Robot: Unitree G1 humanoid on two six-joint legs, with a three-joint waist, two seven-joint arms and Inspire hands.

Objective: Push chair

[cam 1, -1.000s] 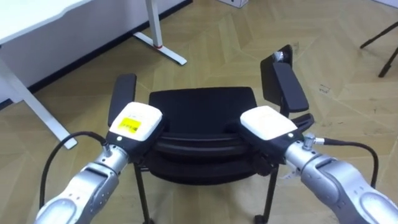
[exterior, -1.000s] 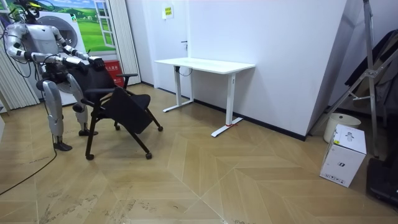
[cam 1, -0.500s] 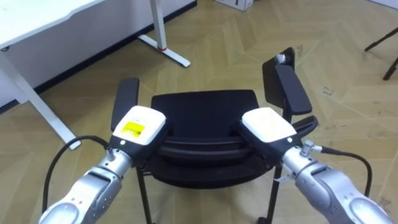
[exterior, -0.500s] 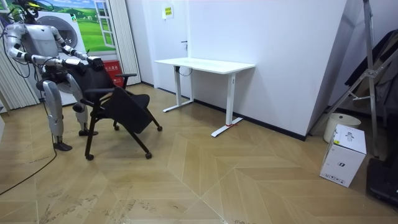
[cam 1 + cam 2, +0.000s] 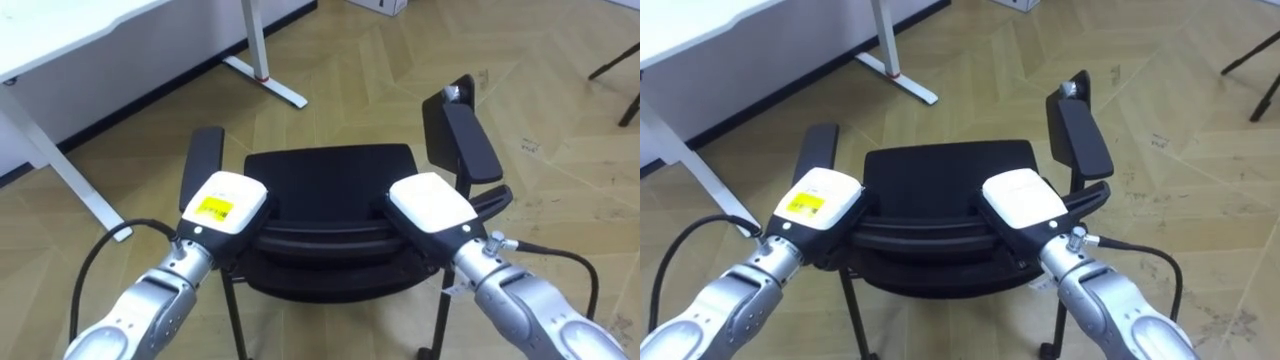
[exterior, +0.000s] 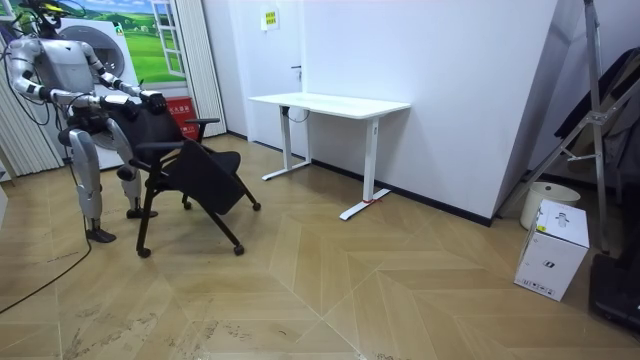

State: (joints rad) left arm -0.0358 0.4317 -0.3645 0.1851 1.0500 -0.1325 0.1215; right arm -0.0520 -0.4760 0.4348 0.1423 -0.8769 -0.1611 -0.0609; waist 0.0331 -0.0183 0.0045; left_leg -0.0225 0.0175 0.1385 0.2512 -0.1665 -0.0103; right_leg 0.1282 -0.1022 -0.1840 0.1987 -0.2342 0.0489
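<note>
A black chair with two armrests stands on the wood floor right in front of me, its seat facing away. My left hand rests on the left end of the backrest's top edge. At the right end of that edge lies my right hand. The white backs of both hands face up. In the room view I stand at the room view's left, behind the chair, with both arms stretched forward to its backrest. The chair stands level there.
A white desk stands ahead to the left, its foot on the floor just beyond the chair. In the room view the desk is against the white wall. A white box and a folded ladder stand far right. Open floor lies between.
The eye view shifted slightly a second ago, a move of the camera. Both hands stay on the backrest, and the chair has hardly moved.
</note>
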